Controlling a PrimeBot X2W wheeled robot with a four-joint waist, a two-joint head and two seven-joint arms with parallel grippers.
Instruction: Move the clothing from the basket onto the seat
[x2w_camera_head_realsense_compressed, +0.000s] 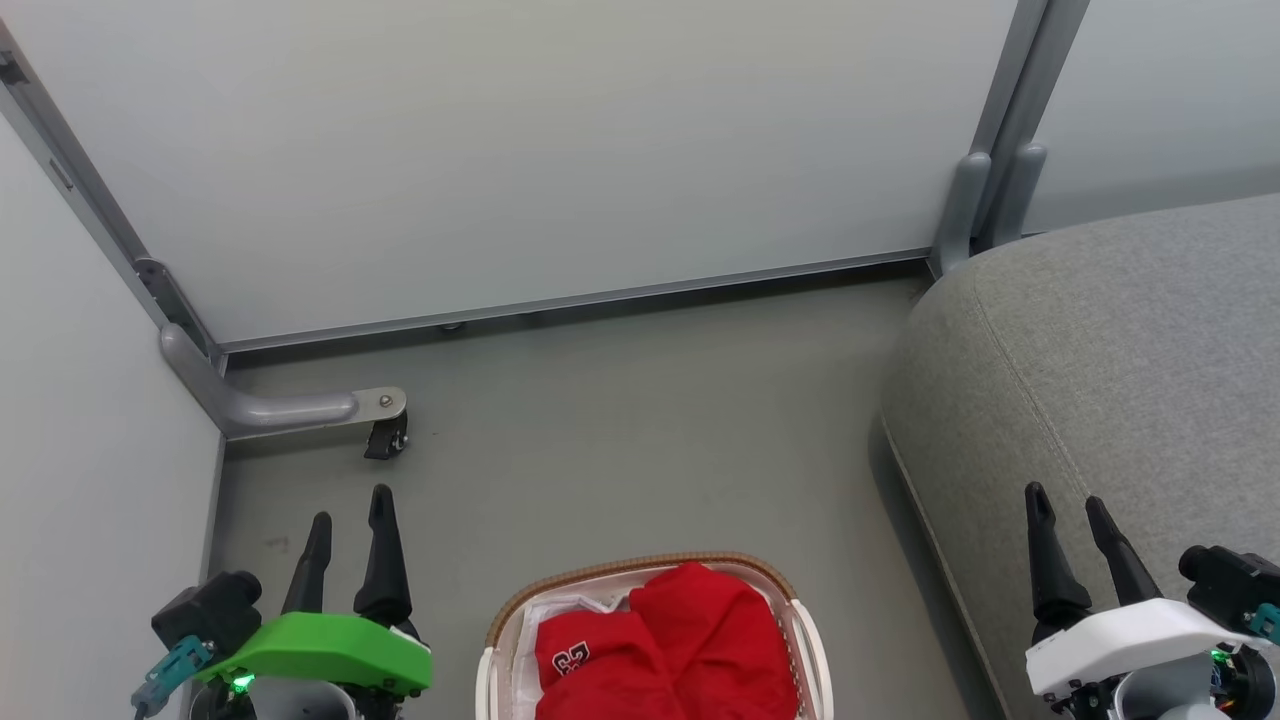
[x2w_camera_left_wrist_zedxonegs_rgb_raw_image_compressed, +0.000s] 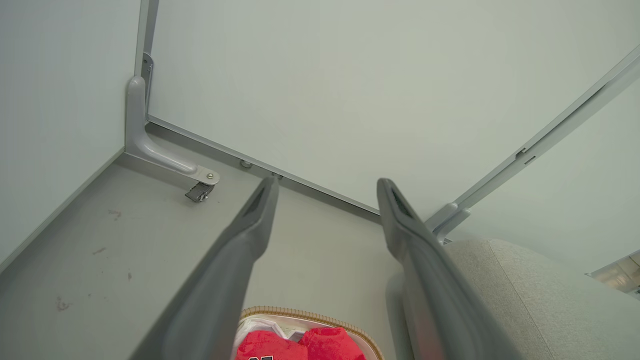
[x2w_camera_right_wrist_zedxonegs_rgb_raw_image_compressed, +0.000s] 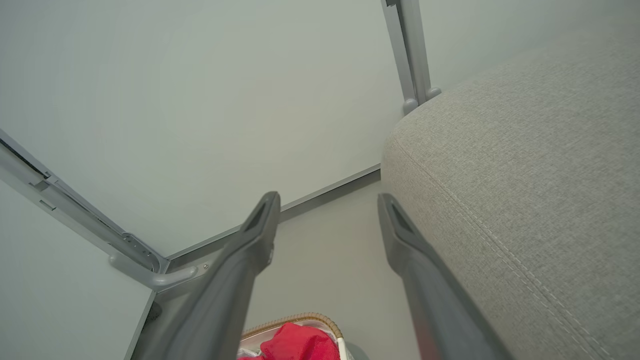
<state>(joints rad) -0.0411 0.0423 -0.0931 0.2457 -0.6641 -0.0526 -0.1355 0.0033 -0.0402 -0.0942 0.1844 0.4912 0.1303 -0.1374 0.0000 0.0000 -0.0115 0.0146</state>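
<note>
Red clothing (x2w_camera_head_realsense_compressed: 672, 642) with a white-and-black number print lies heaped in the white basket (x2w_camera_head_realsense_compressed: 812, 645) with a brown woven rim, on the floor at the bottom centre of the head view. The grey seat (x2w_camera_head_realsense_compressed: 1120, 370) rises to the right of it. My left gripper (x2w_camera_head_realsense_compressed: 350, 505) stands open, left of the basket, with nothing between its fingers. My right gripper (x2w_camera_head_realsense_compressed: 1067, 500) stands open over the seat's front edge, also holding nothing. The left wrist view shows the clothing (x2w_camera_left_wrist_zedxonegs_rgb_raw_image_compressed: 295, 344), the basket rim (x2w_camera_left_wrist_zedxonegs_rgb_raw_image_compressed: 300, 314) and the seat (x2w_camera_left_wrist_zedxonegs_rgb_raw_image_compressed: 520, 295). The right wrist view shows the clothing (x2w_camera_right_wrist_zedxonegs_rgb_raw_image_compressed: 295, 344) and the seat (x2w_camera_right_wrist_zedxonegs_rgb_raw_image_compressed: 520, 165).
Pale partition panels (x2w_camera_head_realsense_compressed: 520, 150) close the space at the back and left. A grey bracket foot with a small black caster (x2w_camera_head_realsense_compressed: 386, 437) juts onto the grey floor (x2w_camera_head_realsense_compressed: 640, 440) at the back left corner. A metal post (x2w_camera_head_realsense_compressed: 1000, 160) stands behind the seat.
</note>
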